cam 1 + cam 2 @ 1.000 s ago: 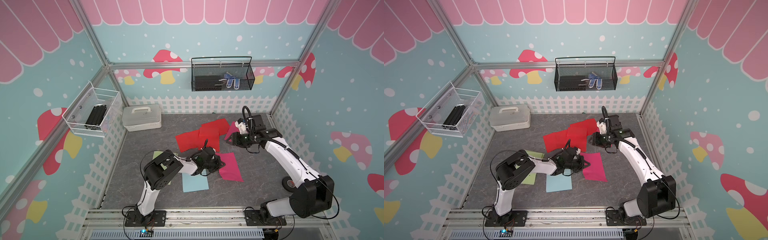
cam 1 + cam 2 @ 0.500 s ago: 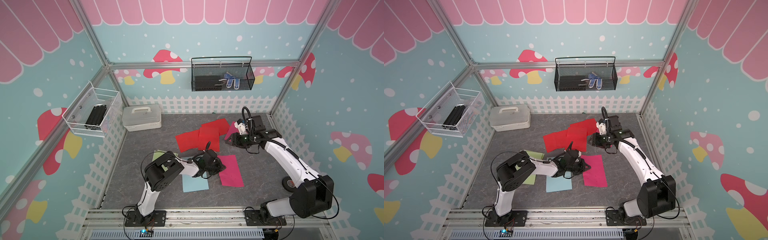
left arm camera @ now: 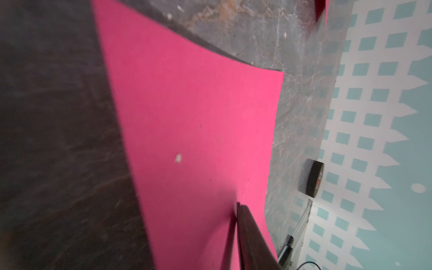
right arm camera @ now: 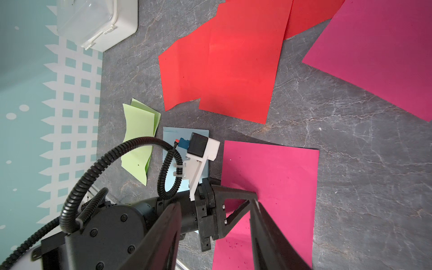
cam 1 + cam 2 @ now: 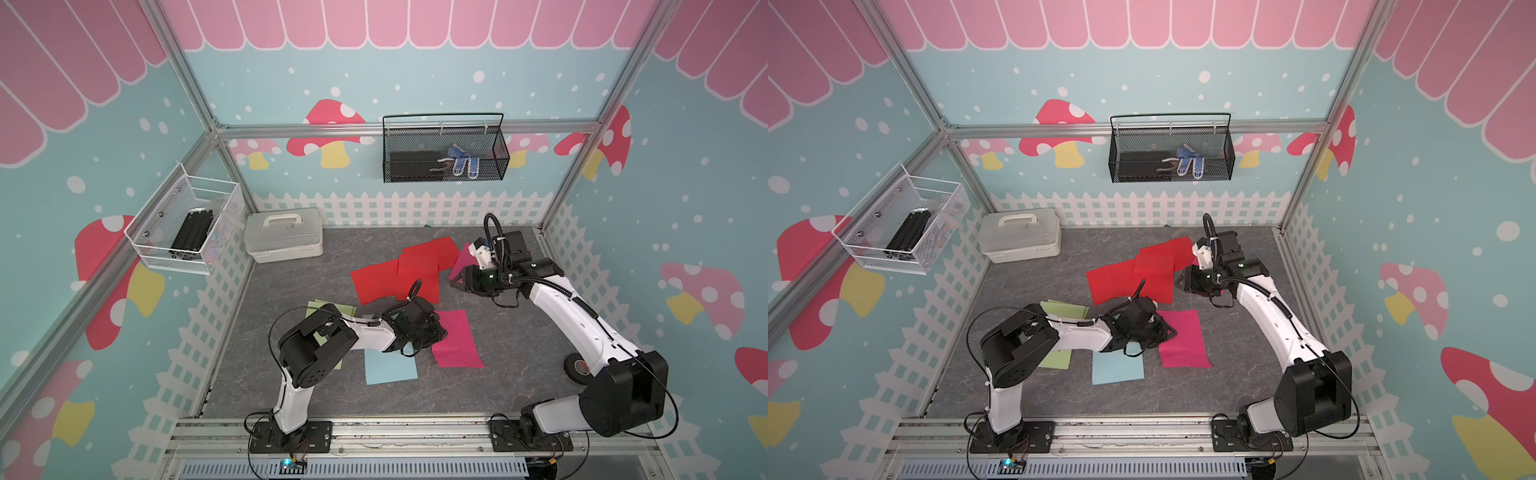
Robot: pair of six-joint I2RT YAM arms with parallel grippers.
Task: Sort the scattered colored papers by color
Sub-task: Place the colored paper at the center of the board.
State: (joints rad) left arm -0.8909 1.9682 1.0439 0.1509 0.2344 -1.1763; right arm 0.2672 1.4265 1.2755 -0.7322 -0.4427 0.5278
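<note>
Three overlapping red papers (image 5: 399, 276) lie mid-table. One magenta paper (image 5: 457, 340) lies nearer the front, with a light blue paper (image 5: 390, 368) to its left and light green papers (image 5: 1059, 311) partly under my left arm. My left gripper (image 5: 440, 332) is at the magenta paper's (image 3: 198, 121) left edge. One finger (image 3: 247, 233) rests along the slightly curled sheet and the other is hidden. My right gripper (image 5: 459, 282) hovers open and empty beside the red papers (image 4: 233, 70), partly covering a second magenta paper (image 5: 461, 262).
A white lidded box (image 5: 284, 241) stands at the back left. A black tape roll (image 5: 575, 368) lies by the right wall near my right arm's base. A black mesh basket (image 5: 444, 151) and a white wire basket (image 5: 187, 226) hang on the walls.
My left gripper and the magenta paper's near edge have shifted slightly toward the front. My right gripper has not moved, still open.
</note>
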